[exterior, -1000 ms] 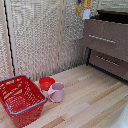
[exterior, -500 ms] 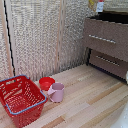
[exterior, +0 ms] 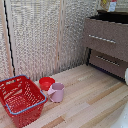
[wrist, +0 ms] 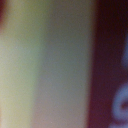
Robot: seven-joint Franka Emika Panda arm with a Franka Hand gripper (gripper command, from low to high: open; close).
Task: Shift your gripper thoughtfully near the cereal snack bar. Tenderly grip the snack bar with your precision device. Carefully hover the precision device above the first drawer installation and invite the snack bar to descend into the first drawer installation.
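Gripper: I cannot find my gripper in the exterior view, and my wrist view is a blur, so I cannot tell whether my fingers stand wide or narrow, though they are most likely closed on something.
Wrist view: only soft vertical bands, pale yellow-green, grey, then dark maroon with a few pale blurred marks; something sits very close to the lens, but I cannot tell what it is.
Cereal snack bar [exterior: 112, 5]: a small yellow and red shape at the top edge of the exterior view, above the cabinet's open top; too small and cut off for me to be sure it is the bar, or what it touches.
First drawer installation [exterior: 105, 39]: the taller dark-brown front with its long silver bar handle, at the exterior view's right; a dark opening shows above the front.
Lower drawer [exterior: 108, 62]: the shorter brown front beneath it, also with a silver handle.
Counter [exterior: 90, 95]: pale wood planks.
Red basket [exterior: 20, 100]: at the exterior view's left, on the counter.
Red bowl [exterior: 46, 83]: just beside the basket.
Pink mug [exterior: 57, 92]: touching or nearly touching the bowl.
Backdrop [exterior: 40, 35]: pale woven screen panels behind everything.
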